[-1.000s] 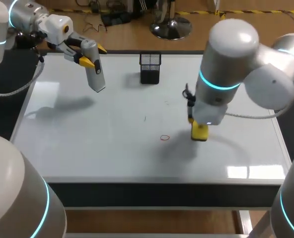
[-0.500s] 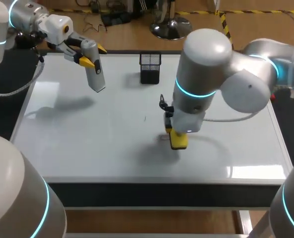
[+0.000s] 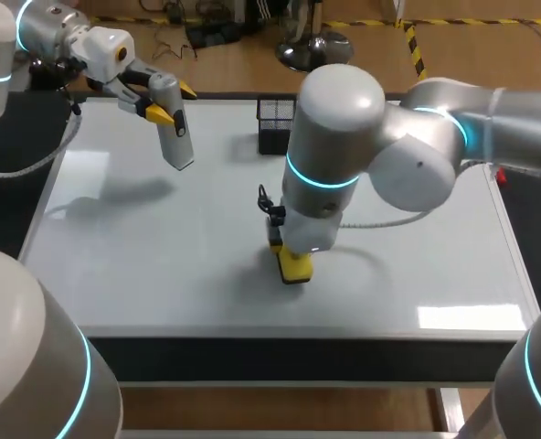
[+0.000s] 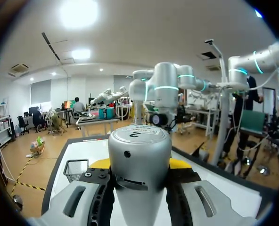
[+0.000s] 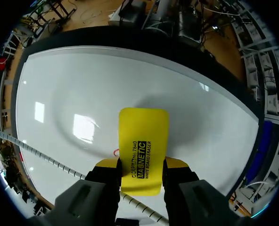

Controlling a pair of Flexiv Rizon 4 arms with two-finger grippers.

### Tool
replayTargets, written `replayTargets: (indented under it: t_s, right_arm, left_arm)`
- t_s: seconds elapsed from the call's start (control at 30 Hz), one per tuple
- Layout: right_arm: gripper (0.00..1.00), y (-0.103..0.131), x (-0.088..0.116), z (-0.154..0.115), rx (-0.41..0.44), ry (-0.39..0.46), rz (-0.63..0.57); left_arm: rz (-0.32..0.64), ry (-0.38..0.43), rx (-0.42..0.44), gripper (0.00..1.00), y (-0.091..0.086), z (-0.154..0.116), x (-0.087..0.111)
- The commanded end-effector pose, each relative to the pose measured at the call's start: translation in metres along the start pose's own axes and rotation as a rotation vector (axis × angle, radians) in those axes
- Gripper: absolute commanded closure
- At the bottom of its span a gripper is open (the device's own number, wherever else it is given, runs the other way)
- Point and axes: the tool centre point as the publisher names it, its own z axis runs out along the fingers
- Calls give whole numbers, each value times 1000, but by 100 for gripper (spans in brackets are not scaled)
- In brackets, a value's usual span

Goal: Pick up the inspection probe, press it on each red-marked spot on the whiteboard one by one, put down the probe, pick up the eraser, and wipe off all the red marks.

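Right end effector [image 5: 140, 172] clenched on the yellow whiteboard eraser [image 5: 143, 150], fingers gripping its two long sides, pad face down on the whiteboard [image 3: 161, 265]. Over the last second the right arm swept the eraser leftward across the board – from right of the small red ring to over it. In the wrist view a trace of red mark [image 5: 115, 152] showed just beside the eraser's edge, so the wipe looked unfinished; another pass probably needed. Farther back, the black mesh holder [image 3: 272, 112] was partly hidden by the arm, otherwise unchanged. Far left, the left end effector [image 3: 170, 102] grasped the inspection probe [image 3: 179, 142] above the board – same pose as before, not put down.
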Motion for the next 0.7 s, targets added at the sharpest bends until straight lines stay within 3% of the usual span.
replayTargets:
  t_s: [0.03, 0.4, 0.7]
  right_arm:
    - [100, -3, -3, 11, 2, 3, 1]
    - [100, -5, 4, 20, 7, 21, 3]
    - [100, -6, 25, 27, 0, 55, 22]
  left_arm:
    - [0, 3, 1, 100, 0, -1, -1]
    - [0, 3, 1, 100, 0, -1, -1]
    - [0, 3, 1, 100, 0, -1, -1]
